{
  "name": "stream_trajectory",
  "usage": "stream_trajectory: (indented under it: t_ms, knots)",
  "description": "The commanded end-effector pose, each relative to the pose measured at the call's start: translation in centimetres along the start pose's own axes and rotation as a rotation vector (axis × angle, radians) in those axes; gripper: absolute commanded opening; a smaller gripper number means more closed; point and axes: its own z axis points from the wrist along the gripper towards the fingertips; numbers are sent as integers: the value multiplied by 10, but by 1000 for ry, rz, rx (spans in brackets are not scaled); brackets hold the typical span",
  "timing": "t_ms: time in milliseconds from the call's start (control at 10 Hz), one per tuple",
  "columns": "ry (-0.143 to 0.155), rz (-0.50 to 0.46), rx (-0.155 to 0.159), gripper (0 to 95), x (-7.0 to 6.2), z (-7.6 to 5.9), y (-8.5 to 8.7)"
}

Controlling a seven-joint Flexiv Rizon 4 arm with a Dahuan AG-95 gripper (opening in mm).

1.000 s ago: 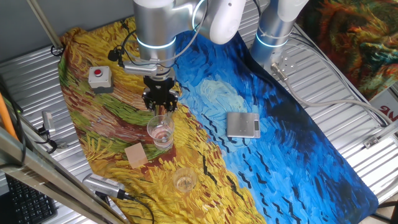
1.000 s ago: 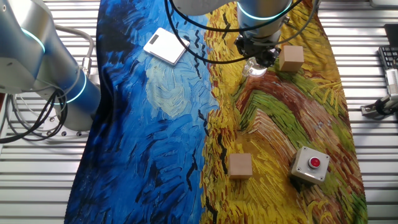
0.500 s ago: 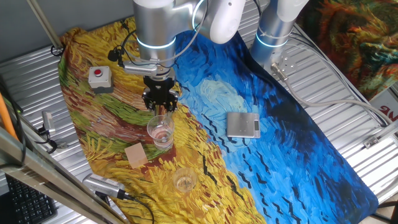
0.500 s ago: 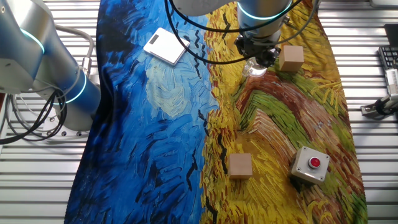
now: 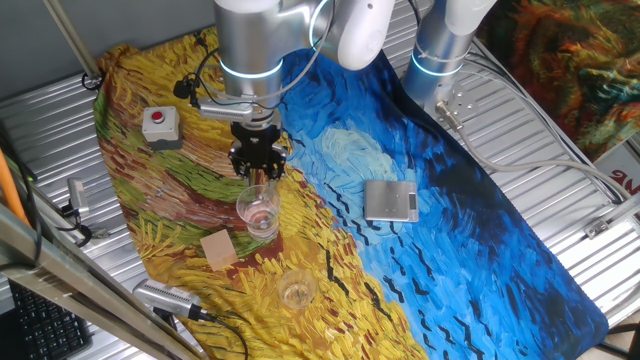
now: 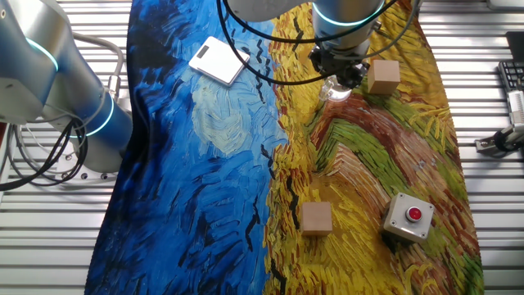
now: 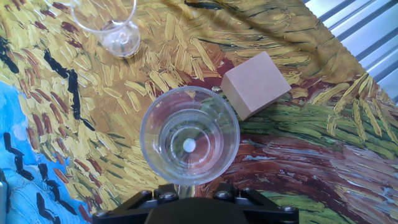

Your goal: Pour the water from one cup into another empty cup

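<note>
End effector directly above tall cup, upright

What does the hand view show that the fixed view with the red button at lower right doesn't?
Only the hand view: the small cup at top left, and a look straight down into the tall cup, a pale spot at its bottom centre.

Only that fixed view: the red button box, a second wooden block, the white scale and the gripper above the tall cup; the gripper mostly hides the cup there.

Both: the tall cup, the block beside it, the painted cloth.
</note>
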Motion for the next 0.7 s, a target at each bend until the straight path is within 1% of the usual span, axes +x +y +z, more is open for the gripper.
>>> stream_trajectory:
  t_ms: [100, 400, 500, 700]
  knots:
    - [0, 0, 0, 380, 0, 0, 0]
    - [0, 0, 0, 380, 0, 0, 0]
    - [-5, -2, -12, 380, 2, 10, 0]
    - [-5, 0, -14, 380, 2, 10, 0]
